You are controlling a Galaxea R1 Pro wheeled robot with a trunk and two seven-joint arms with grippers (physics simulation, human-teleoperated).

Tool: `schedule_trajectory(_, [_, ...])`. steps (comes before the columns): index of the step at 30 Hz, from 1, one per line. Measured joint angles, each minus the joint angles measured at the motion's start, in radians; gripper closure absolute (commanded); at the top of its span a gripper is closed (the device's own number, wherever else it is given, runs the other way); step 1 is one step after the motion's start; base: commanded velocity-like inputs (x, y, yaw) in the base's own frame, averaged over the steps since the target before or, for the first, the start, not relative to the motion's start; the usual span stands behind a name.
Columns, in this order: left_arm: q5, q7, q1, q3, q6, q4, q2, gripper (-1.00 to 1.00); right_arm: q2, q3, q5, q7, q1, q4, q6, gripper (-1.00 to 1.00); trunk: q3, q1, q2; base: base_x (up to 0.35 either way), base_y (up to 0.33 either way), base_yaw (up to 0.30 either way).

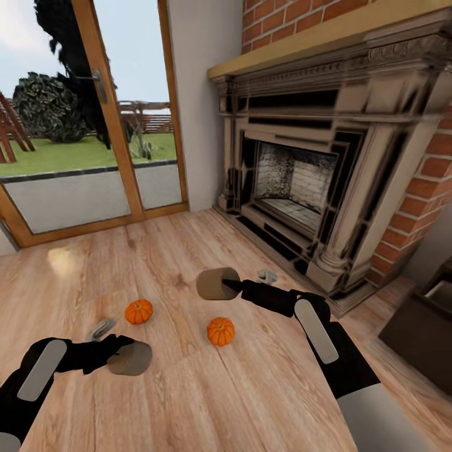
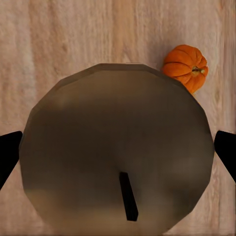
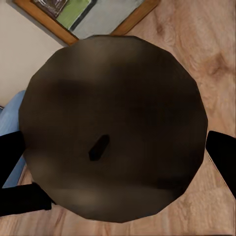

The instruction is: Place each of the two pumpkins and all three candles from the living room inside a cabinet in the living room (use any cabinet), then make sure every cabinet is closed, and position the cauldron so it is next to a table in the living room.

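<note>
Stretching across the room, a pale wood-plank floor [image 1: 188, 402] ran to a carved stone fireplace [image 1: 301, 182] set in red brick wall [image 1: 433, 182], with a wood-framed glass door [image 1: 94, 119] opening on a lawn. Two pumpkins lay on the boards, well apart: one [image 1: 139, 311] near the left gripper [image 1: 129, 358], another [image 1: 220, 331] between the arms. Each gripper, the right gripper [image 1: 220, 284] included, pinched a brownish candle [image 2: 118, 152] endwise between its jaws.
</note>
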Motion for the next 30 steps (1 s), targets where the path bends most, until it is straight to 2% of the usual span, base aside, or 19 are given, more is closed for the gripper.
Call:
schedule_trajectory(18, [-0.003, 0.0, 0.0, 0.009, 0.0, 0.004, 0.001, 1.0, 0.002, 0.0, 0.001, -0.001, 0.0, 0.016, -0.004, 1.0, 0.07, -0.008, 0.004, -0.012, 0.0, -0.289])
schedule_trajectory(30, [-0.004, 0.0, 0.0, 0.009, -0.001, 0.004, 0.0, 1.0, 0.0, 0.0, 0.0, 0.0, 0.0, 0.02, -0.003, 1.0, 0.116, -0.014, 0.007, -0.223, 0.0, -0.289])
